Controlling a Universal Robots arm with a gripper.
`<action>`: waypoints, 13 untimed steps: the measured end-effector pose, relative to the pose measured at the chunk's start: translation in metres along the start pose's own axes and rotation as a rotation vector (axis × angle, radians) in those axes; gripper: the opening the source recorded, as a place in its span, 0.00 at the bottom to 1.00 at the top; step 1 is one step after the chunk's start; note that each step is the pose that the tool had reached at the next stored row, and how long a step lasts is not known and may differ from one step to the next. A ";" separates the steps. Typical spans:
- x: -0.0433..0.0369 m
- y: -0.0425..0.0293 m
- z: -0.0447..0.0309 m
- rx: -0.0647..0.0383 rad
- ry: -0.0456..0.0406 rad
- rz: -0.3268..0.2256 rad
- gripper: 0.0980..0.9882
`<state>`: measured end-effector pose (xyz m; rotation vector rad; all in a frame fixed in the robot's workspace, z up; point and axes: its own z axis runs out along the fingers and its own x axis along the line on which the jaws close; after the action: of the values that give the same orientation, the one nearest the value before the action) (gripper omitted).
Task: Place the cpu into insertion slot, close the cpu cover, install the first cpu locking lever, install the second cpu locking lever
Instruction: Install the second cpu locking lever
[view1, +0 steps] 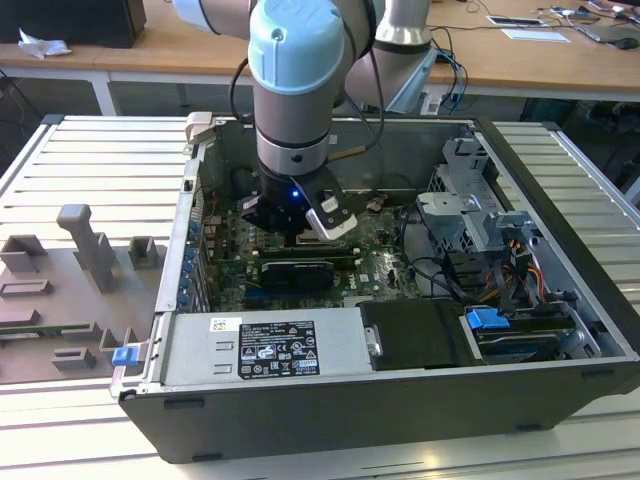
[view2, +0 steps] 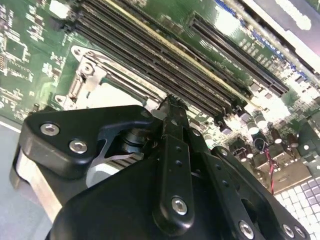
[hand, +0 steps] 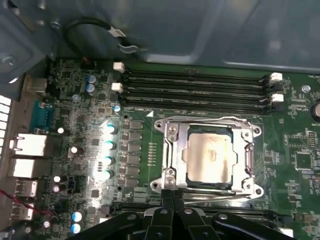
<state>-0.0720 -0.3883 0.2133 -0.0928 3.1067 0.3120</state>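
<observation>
In the exterior view, the arm reached down into the open computer case (view1: 560, 290) standing on the slatted worktop (view1: 90, 160), its end effector (view1: 300, 228) low over the motherboard. In the second wrist view, the end effector (view2: 172, 112) had its fingers pressed together, grasping nothing, tips just beside the socket's metal edge. In the first wrist view, the cpu (hand: 211, 157) lay seated in the insertion slot (hand: 172, 131) with the cpu cover (hand: 246, 150) down around it; the clenched fingertips (hand: 172, 196) touched the frame's near edge, so the socket lay directly ahead.
</observation>
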 end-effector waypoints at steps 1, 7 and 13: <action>0.0012 -0.0008 0.0006 -0.010 -0.0005 -0.001 0.01; 0.0064 -0.0044 0.0094 -0.054 -0.0010 -0.010 0.01; 0.0074 -0.0059 0.0140 -0.082 -0.0004 -0.021 0.01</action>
<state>-0.0788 -0.3917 0.1982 -0.1264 3.0901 0.4386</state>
